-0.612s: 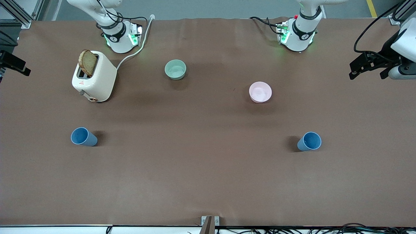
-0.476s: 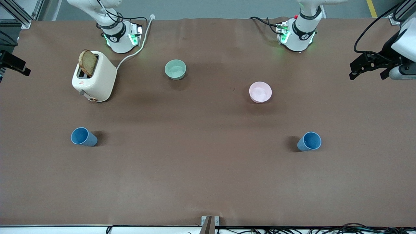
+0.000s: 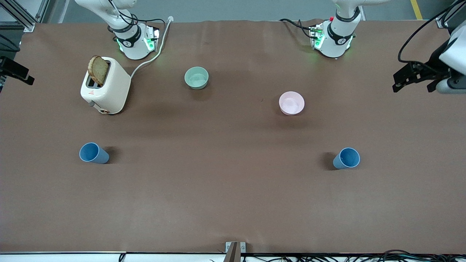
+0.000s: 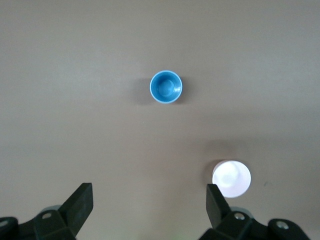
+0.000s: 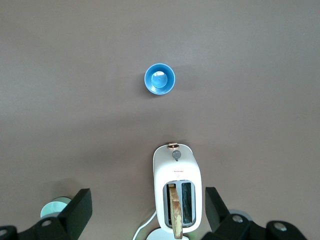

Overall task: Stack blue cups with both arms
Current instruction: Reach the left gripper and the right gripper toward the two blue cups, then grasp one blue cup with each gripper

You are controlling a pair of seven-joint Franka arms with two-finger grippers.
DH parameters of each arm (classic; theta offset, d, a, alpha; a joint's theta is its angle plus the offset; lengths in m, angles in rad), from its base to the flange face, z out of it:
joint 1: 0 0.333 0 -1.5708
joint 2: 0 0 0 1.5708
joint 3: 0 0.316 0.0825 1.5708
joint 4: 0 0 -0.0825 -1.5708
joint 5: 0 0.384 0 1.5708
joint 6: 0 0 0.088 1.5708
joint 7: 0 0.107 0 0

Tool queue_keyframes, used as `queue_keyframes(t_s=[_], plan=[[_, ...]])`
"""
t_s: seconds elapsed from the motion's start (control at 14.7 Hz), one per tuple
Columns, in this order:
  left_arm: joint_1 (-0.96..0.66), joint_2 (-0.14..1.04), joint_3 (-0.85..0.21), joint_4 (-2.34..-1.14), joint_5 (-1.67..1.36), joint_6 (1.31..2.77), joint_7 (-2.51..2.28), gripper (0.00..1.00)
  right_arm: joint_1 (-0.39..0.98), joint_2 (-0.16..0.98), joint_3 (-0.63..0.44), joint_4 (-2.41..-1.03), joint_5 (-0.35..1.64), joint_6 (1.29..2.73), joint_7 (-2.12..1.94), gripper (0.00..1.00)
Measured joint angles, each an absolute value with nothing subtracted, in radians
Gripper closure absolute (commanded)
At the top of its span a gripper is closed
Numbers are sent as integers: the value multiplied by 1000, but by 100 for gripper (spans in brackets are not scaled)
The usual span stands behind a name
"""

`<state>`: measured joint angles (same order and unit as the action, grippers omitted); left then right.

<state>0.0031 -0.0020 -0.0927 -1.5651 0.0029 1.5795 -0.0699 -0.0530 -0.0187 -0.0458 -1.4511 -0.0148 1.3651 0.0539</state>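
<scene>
Two blue cups stand upright on the brown table, far apart. One (image 3: 94,153) is toward the right arm's end and shows in the right wrist view (image 5: 160,79). The other (image 3: 346,158) is toward the left arm's end and shows in the left wrist view (image 4: 166,87). My left gripper (image 3: 412,78) hangs high over the table's edge at the left arm's end, open and empty (image 4: 148,207). My right gripper (image 3: 20,74) hangs high over the edge at the right arm's end, open and empty (image 5: 148,207). Both are well away from the cups.
A cream toaster (image 3: 105,85) with a bread slice stands near the right arm's base, its cord running to the table's back edge. A pale green bowl (image 3: 196,77) and a pink bowl (image 3: 291,103) sit farther from the front camera than the cups.
My left gripper has shifted slightly outward toward the left arm's end of the table. The cups, bowls, toaster and right gripper have not moved.
</scene>
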Motion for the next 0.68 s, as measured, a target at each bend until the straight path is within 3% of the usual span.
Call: queue_keyframes(t_s=[0.48,0.68], plan=[[4,223,-90,-1677,21,1926,-70,0,-54,6,-47,-1455,0,1392,54,0],[13,289,-89,-1745,21,2053,-64,17,-61,89,-48,-1495,8,1508,53,0]])
